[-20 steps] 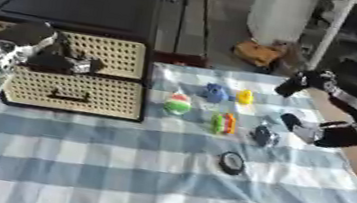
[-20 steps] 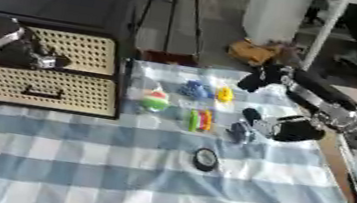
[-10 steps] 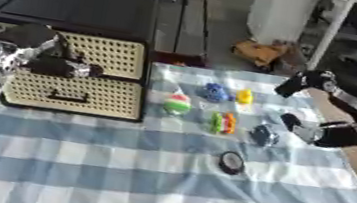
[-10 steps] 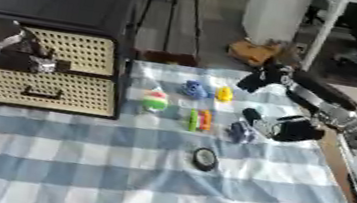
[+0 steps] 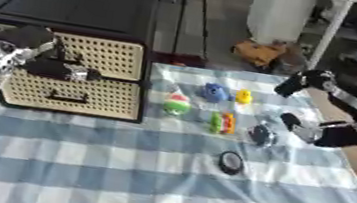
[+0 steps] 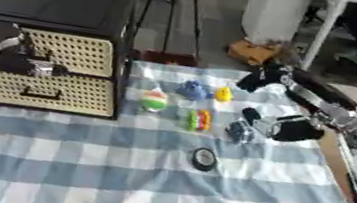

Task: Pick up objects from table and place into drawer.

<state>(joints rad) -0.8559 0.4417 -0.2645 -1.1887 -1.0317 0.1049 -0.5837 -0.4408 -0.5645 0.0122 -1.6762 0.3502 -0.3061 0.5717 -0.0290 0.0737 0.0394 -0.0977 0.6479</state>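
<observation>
A black cabinet (image 5: 68, 36) with two cream perforated drawer fronts stands at the left on the checked cloth. My left hand (image 5: 52, 68) is at the upper drawer's front, fingers curled over where its handle sits. The lower drawer's handle (image 5: 67, 98) shows free. On the cloth lie a blue toy (image 5: 213, 92), a yellow duck (image 5: 243, 96), a red, white and green ball (image 5: 176, 104), a green, red and yellow toy (image 5: 222, 122), a dark round thing (image 5: 259, 134) and a black ring (image 5: 230, 162). My right hand (image 6: 291, 128) hangs open just right of the dark round thing.
The blue and white checked cloth (image 5: 134, 183) covers the table; its right edge runs close behind my right arm (image 5: 350, 101). Beyond the far edge, on the floor, are a brown box (image 5: 260, 52) and a white column (image 5: 283, 13).
My left hand has slid a little down across the upper drawer's front. The right hand and the toys stay where they were.
</observation>
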